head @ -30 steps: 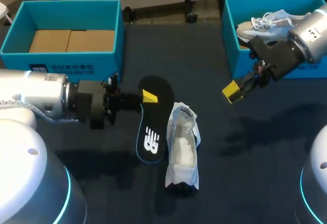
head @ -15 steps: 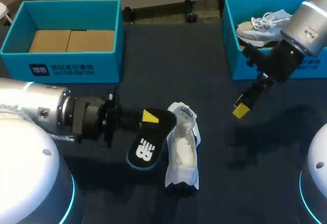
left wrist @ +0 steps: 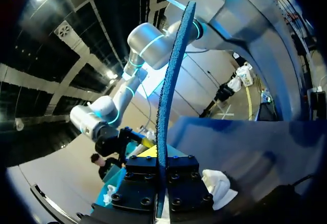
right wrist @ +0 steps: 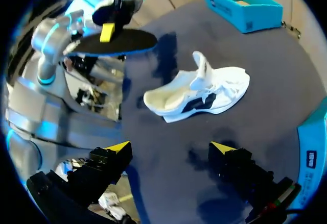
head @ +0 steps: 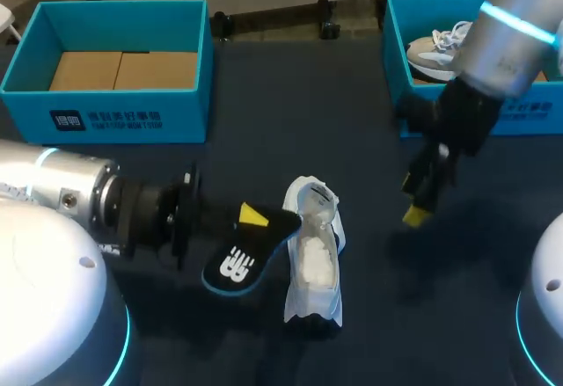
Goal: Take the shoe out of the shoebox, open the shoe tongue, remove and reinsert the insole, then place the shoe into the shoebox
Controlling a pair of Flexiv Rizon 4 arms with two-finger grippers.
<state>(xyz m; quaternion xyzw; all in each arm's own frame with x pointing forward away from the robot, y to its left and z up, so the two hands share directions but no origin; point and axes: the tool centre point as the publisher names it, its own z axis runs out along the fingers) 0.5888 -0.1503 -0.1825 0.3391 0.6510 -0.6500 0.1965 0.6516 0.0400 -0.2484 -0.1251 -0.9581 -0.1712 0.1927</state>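
The white shoe (head: 312,258) lies on the dark table with its tongue pulled up and its opening empty. Just left of it my left gripper (head: 255,216) is shut on the black, blue-edged insole (head: 233,267), held tilted above the table. In the left wrist view the insole (left wrist: 171,81) stands edge-on between the fingers, with the shoe (left wrist: 217,185) beside them. My right gripper (head: 420,201) hangs open and empty to the right of the shoe. In its own view the right gripper (right wrist: 170,147) points at the shoe (right wrist: 199,96), with the insole (right wrist: 117,41) beyond it.
A blue shoebox (head: 114,122) with a cardboard bottom stands at the back left. Another blue shoebox (head: 396,69) at the back right holds a second pale shoe (head: 435,47). Bare dark table lies between the boxes and in front of the right gripper.
My left gripper has drawn the insole back toward the front left and tilted it. My right arm has swung down from the right box and closer to the table.
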